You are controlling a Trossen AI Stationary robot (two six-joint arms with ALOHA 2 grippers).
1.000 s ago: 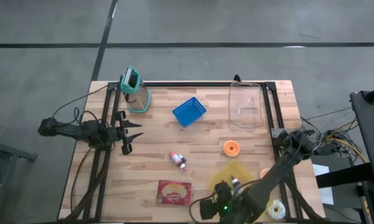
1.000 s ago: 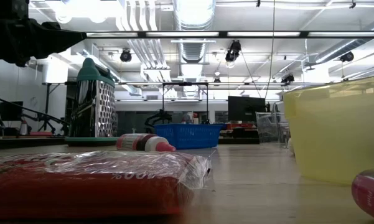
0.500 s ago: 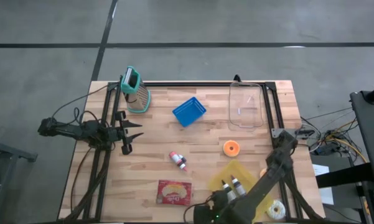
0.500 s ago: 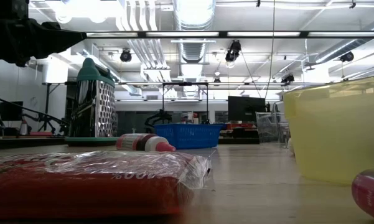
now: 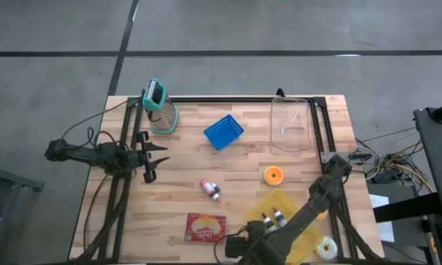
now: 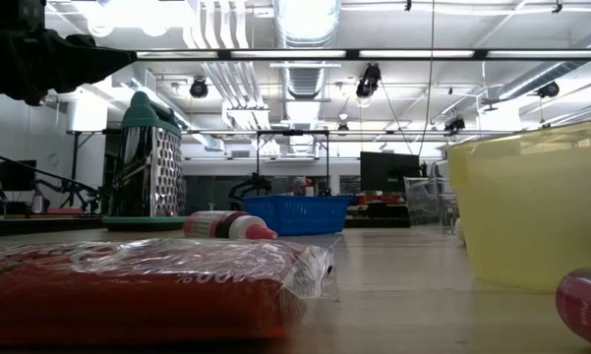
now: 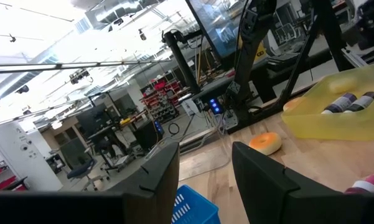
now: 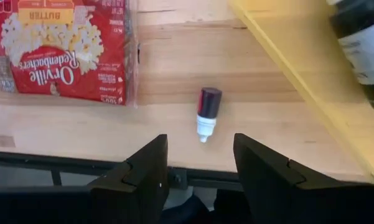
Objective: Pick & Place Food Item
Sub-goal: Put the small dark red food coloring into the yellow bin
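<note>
Right gripper (image 8: 198, 165) has slid further along the desk's (image 5: 243, 151) near edge over the last second, away from the yellow bin (image 5: 279, 210) and toward the popcorn pack (image 5: 207, 227). It is now low near the front rail, its jaws spread and pinching nothing. Between and just past its fingers (image 8: 143, 180), the wrist view shows a small white-capped bottle (image 8: 206, 112) lying on its side on the bare wood, close to the edge. The popcorn pack (image 8: 65, 50) lies flat just beyond it, and the yellow bin's wall (image 8: 299, 81) runs off to one side. Two bottles (image 5: 272, 218) already lie in the bin.

This shift suggests the arm has left the bin and is lining up on the next item. From the framing alone I cannot tell whether that is the small bottle or the popcorn. No grasp has begun, so the job is at the approach stage, with a descent and a close yet to come.

Nothing else on the desk has moved. The red-capped bottle (image 5: 210, 189), blue basket (image 5: 223, 132), orange disc (image 5: 273, 175), grater (image 5: 160, 107) and clear tray (image 5: 290, 125) sit where they were. Left gripper (image 5: 156, 157) waits with spread jaws at the desk's left edge, holding nothing.
</note>
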